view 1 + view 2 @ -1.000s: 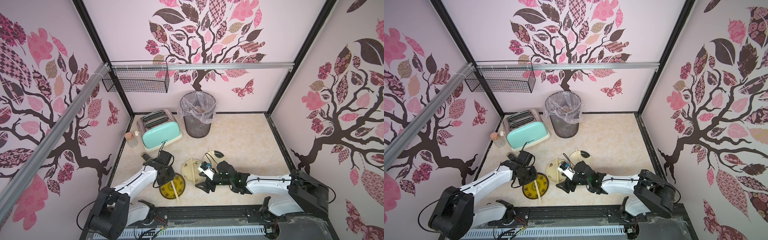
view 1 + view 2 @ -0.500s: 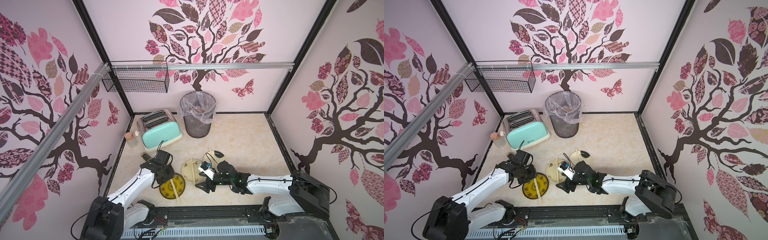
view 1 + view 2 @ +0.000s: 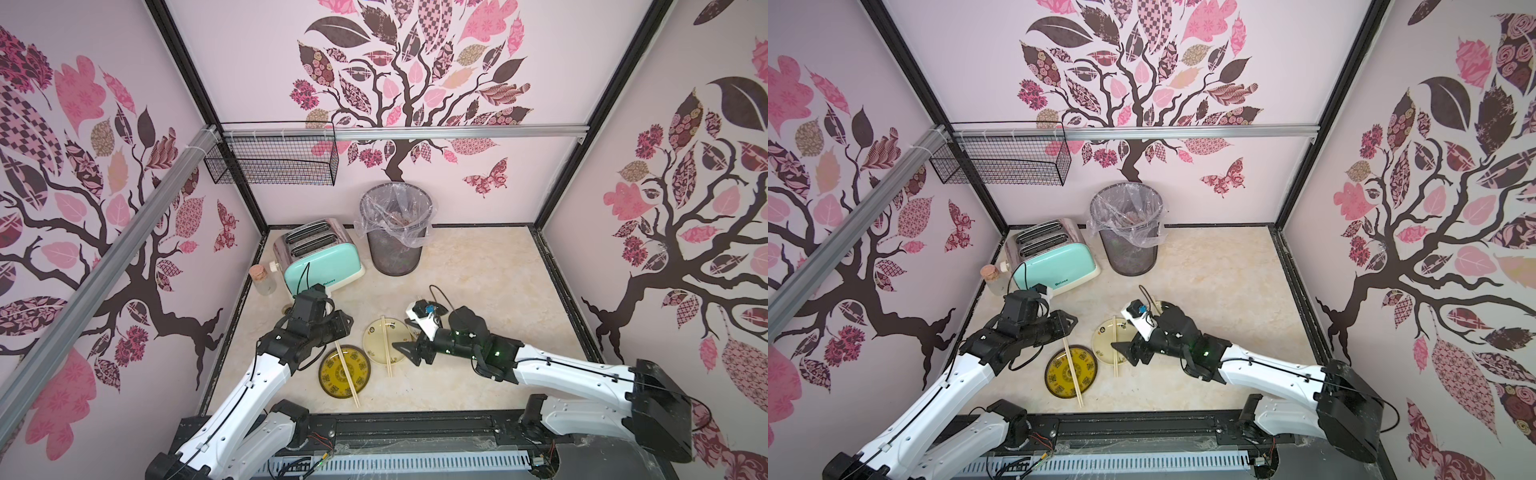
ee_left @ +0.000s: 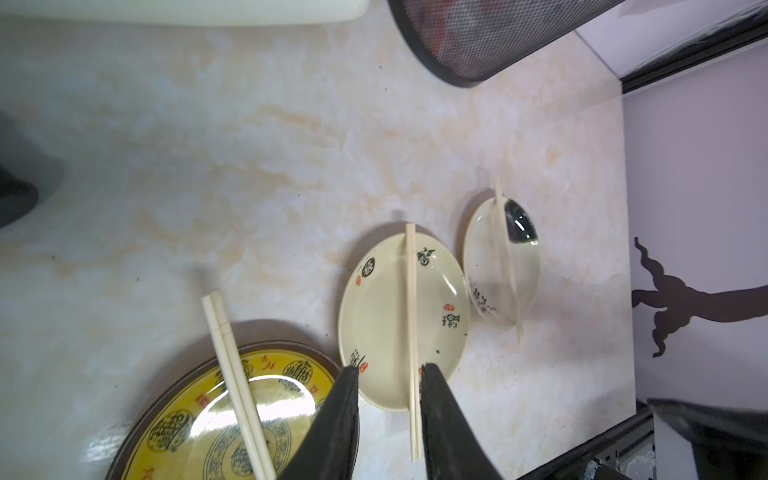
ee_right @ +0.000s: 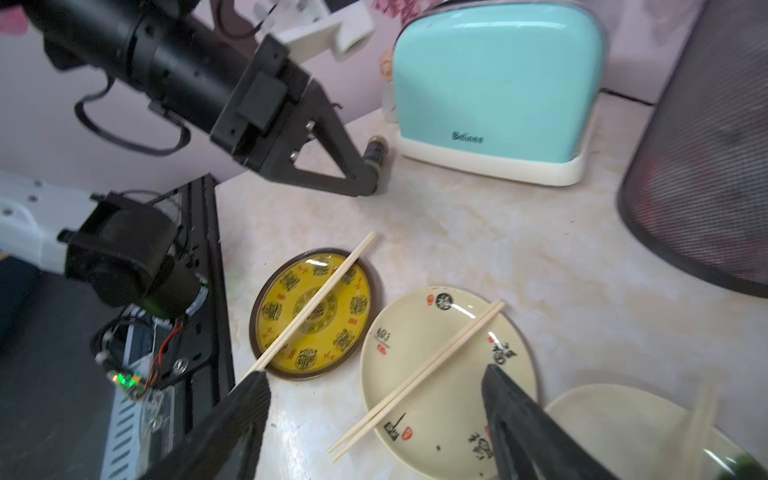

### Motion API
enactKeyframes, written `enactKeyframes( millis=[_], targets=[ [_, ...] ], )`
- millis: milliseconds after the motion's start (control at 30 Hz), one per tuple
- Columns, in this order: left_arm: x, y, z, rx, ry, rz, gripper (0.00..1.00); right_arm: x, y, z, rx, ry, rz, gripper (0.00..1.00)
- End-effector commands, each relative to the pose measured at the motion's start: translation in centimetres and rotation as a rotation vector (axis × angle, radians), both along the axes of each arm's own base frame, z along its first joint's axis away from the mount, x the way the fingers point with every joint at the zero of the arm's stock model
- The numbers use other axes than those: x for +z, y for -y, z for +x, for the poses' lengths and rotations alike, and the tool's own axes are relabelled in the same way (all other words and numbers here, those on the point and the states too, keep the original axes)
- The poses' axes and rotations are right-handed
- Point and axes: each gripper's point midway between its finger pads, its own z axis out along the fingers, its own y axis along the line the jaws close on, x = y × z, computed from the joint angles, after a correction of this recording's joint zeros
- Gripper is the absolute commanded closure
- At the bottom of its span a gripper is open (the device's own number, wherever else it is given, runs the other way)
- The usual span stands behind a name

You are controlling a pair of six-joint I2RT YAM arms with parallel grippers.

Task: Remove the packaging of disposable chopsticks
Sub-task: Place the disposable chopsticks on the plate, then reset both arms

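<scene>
Right gripper (image 5: 374, 390): jaws set wide apart, nothing between them. In both top views it hangs over the edge of the cream plate (image 3: 376, 345) on the side toward the right arm, fingers (image 5: 511, 415) pointing across the plate. No contact with the plate or the sticks can be seen.

Left gripper (image 4: 389, 370): jaws apart by a narrower gap, holding nothing. The sticks seen through the gap lie well below on the cream plate. In a top view the gripper (image 3: 1073, 322) sits off the cream plate, on its yellow-plate side, raised above the worktop (image 3: 478, 282).

Disposable chopsticks, all bare wood:
- pair A (image 4: 411, 332) lies straight across the cream plate, ends overhanging the rim.
- pair B (image 5: 316, 297) lies across the yellow plate (image 5: 345, 328), which is just beside the cream plate and nearer the left arm.
- pair C (image 4: 508, 266) lies across a third plate (image 4: 482, 266), whitish with a black patch, just beside the cream plate on the opposite side. The right arm hides most of it in the top views.

Packaging: something orange-red (image 3: 1133, 216) shows inside the lined mesh bin (image 3: 397, 249), well beyond the cream plate toward the back wall. Cannot tell whether the clear sleeves are in there too.

The toaster (image 3: 320, 266) stands beside the bin, beyond the cream plate on the yellow-plate side.
</scene>
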Motion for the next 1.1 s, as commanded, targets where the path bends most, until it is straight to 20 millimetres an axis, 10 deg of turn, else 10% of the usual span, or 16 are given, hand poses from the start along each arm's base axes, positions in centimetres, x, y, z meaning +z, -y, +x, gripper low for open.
enactKeyframes(
  millis=[0, 167, 367, 500, 833, 1067],
  targets=[
    [2.6, -0.2, 2.6, -0.023, 0.117, -0.057, 0.72, 0.0, 7.3, 5.9, -0.387, -0.023, -0.050, 0.15],
    [4.7, -1.5, 4.3, 0.008, 0.209, -0.064, 0.73, 0.0, 23.1, 10.9, -1.027, 0.010, 0.016, 0.09],
    [4.0, -2.5, 3.8, 0.041, 0.232, -0.029, 0.73, -2.2, 33.2, 12.0, -1.327, 0.174, -0.090, 0.01],
    [3.3, -3.2, 3.4, 0.070, 0.226, 0.000, 0.73, -5.4, 35.7, 13.7, -1.349, 0.145, -0.129, 0.00],
    [1.8, -5.0, 4.5, 0.164, 0.249, 0.060, 0.73, -9.4, 34.2, 15.6, -1.251, 0.187, -0.020, 0.01],
    [2.2, -9.8, 7.8, 0.352, 0.422, 0.304, 0.95, -9.5, 34.3, 16.0, -1.259, 0.181, -0.030, 0.00]
  ],
)
